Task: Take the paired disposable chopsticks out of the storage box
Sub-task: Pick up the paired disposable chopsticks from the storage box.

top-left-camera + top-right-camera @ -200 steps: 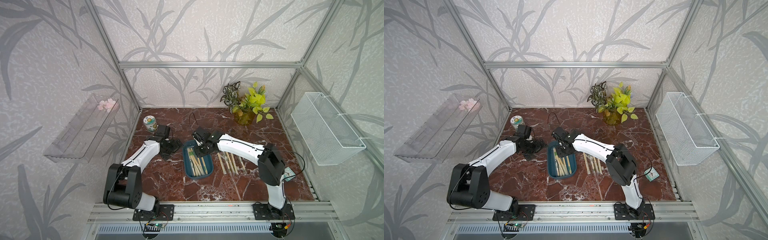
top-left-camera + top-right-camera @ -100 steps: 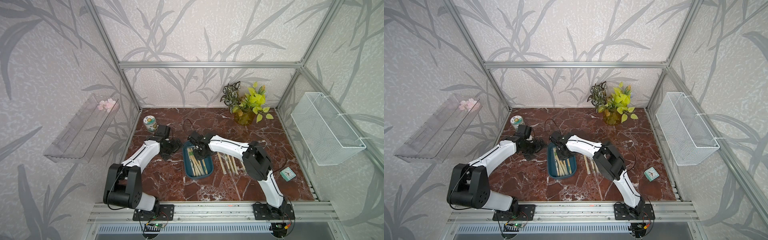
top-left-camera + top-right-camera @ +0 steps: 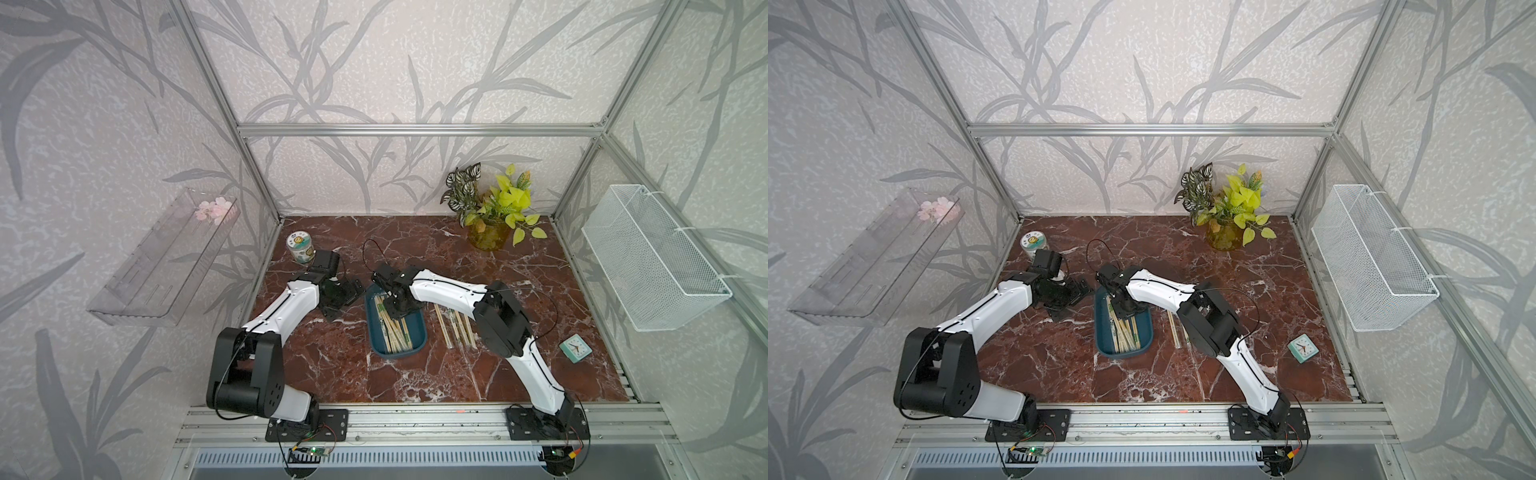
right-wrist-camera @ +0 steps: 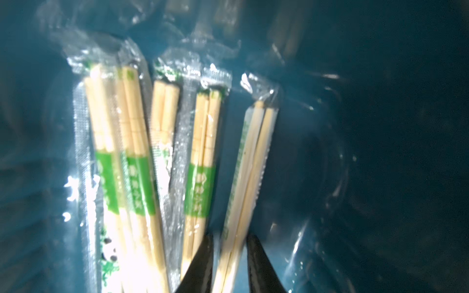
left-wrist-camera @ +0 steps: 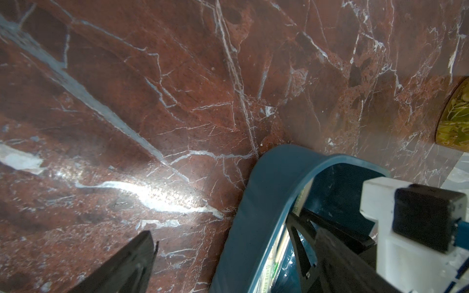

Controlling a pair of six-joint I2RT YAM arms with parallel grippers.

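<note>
Between right fingers [image 4: 256,256]: one chopstick pair [image 4: 250,177].

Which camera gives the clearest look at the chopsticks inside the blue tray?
The right wrist view: wrapped chopsticks fill it, green bands visible. Both top views show thin pale sticks in the tray; the left wrist view, slivers.

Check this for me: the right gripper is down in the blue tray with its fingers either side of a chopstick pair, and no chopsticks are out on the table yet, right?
Not quite. The right gripper is in the storage box, its fingers either side of one wrapped pair. But several pairs already lie on the marble table beside the box, as both top views show.
</note>
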